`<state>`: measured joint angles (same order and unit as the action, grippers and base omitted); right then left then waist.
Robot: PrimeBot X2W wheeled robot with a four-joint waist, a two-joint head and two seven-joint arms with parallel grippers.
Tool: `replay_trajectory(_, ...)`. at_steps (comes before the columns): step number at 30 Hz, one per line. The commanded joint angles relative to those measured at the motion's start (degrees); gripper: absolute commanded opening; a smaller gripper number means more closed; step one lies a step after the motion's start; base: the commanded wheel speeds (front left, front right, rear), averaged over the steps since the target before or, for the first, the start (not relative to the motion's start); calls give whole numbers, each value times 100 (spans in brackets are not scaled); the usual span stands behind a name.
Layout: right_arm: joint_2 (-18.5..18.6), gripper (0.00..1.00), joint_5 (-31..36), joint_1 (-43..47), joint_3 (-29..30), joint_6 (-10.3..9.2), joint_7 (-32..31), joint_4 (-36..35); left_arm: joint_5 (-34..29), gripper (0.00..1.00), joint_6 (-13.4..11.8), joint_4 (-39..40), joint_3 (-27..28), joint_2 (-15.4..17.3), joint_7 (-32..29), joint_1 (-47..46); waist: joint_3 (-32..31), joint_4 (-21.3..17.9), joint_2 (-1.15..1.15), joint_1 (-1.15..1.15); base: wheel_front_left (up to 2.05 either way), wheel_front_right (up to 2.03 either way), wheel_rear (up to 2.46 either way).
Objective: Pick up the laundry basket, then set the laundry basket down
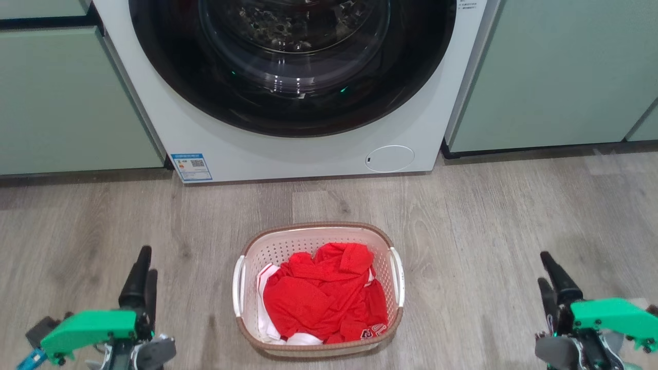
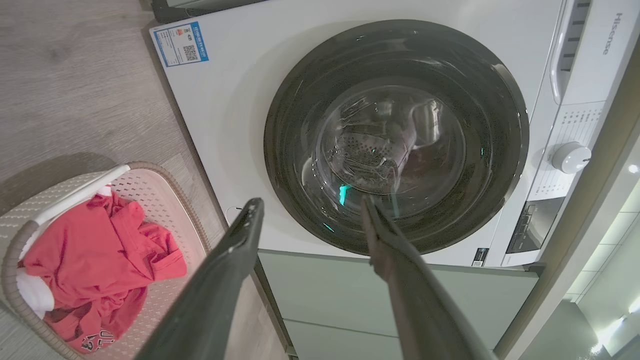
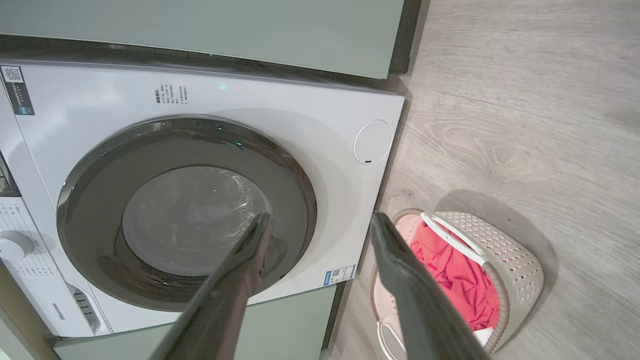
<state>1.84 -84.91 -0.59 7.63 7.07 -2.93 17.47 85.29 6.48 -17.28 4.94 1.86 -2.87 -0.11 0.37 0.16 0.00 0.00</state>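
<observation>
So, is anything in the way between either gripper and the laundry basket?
Nothing visible. Bare floor lies between the left gripper and the laundry basket, and likewise between the right gripper and it. Both grippers are open and apart from it. The washing machine stands behind the basket, off both paths.

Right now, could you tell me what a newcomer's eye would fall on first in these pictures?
The bright red clothing heaped in the laundry basket draws the eye first; the basket stands on the wooden floor, low in the middle of the head view. Behind it looms the white washing machine with its big dark round door. The left gripper and right gripper hang open on either side, apart from the basket.
</observation>
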Motion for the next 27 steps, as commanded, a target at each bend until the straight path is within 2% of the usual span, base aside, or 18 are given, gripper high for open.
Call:
replay_trajectory(1,40,100,125,-293,29,8,60,-238,-114,100,-20,246,98,50,47,-306,0,3,0,0,0,0,0)
replay_trajectory(7,43,100,562,-344,18,10,143,-364,-516,100,-100,492,80,53,131,-359,5,21,0,0,0,0,0)
replay_trajectory(14,47,100,1305,-449,-67,12,261,-632,-1457,100,-305,878,-80,56,249,-426,28,45,0,0,0,0,0)
replay_trajectory(23,53,100,2363,-581,-228,15,411,-1013,-2531,100,-668,1269,-364,79,400,-551,73,88,0,0,0,0,0)
replay_trajectory(27,56,100,3024,-636,-407,17,495,-1160,-3090,100,-942,1433,-670,261,484,-619,91,107,0,0,0,0,0)
